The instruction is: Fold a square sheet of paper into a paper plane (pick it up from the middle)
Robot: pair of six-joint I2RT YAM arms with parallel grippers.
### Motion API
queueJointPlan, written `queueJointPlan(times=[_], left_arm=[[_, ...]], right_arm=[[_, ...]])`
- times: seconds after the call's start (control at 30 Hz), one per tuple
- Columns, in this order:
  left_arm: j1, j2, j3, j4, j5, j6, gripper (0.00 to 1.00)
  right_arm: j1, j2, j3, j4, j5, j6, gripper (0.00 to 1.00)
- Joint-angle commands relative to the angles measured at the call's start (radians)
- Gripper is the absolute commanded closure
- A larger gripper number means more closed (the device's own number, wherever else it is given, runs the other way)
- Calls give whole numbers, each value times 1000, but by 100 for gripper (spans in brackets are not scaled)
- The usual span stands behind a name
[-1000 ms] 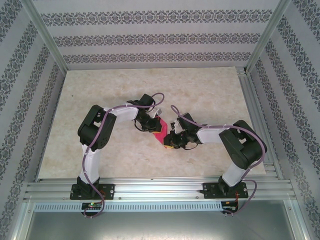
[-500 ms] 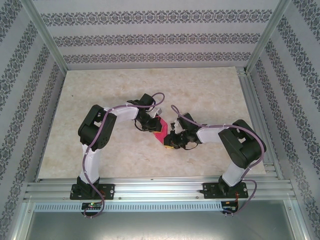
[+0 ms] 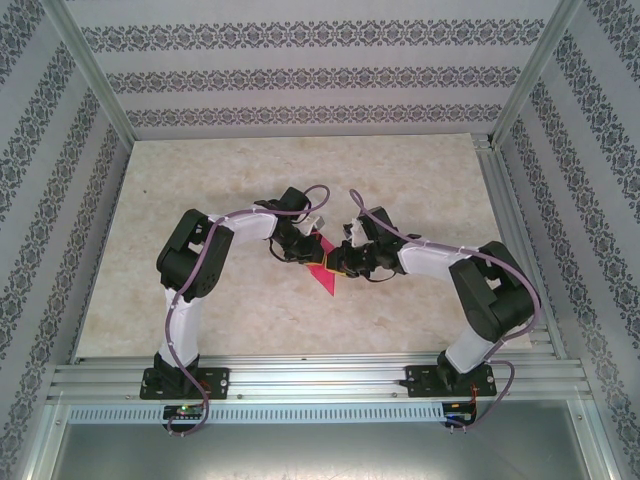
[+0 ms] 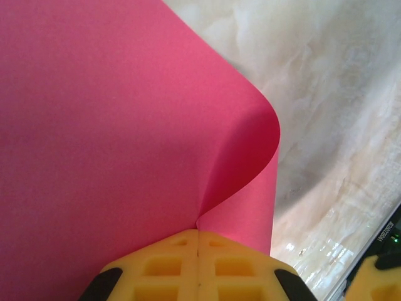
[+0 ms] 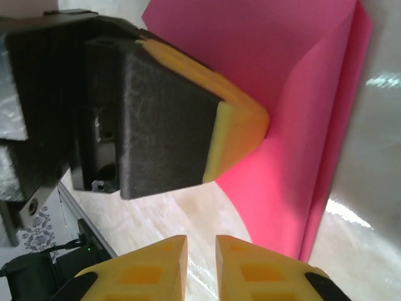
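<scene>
Fold under way, I'd judge. Nearest, sheet of paper (image 3: 325,280), doubled over mid-table. Right gripper (image 5: 202,241) at its 3 o'clock, fingers narrowly parted, empty. Left gripper (image 4: 198,233) at 10 o'clock, pinched shut on the curling edge. Press crease flat, pinch firm.

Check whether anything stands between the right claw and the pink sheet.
Nothing blocks it: the pink sheet lies ahead of the right claw. The left claw, shut on the sheet of paper, covers part of it; the folded edge beside it is free.
</scene>
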Motion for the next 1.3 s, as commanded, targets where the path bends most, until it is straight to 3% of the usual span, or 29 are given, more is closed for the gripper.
queueJointPlan(times=[0.0, 0.27, 0.57, 1.07, 1.27], left_arm=[[2, 43, 15, 7, -25, 21, 97], [2, 48, 18, 10, -21, 22, 97], [3, 47, 21, -5, -26, 32, 97], [2, 52, 35, -20, -35, 42, 98], [1, 51, 36, -24, -39, 46, 98]], right_arm=[[-1, 61, -16, 33, 7, 1, 81], [-7, 102, -47, 2, 61, -16, 81], [-39, 12, 23, 25, 1, 6, 79], [-61, 192, 87, -26, 44, -62, 81], [-66, 122, 129, -63, 21, -70, 80]])
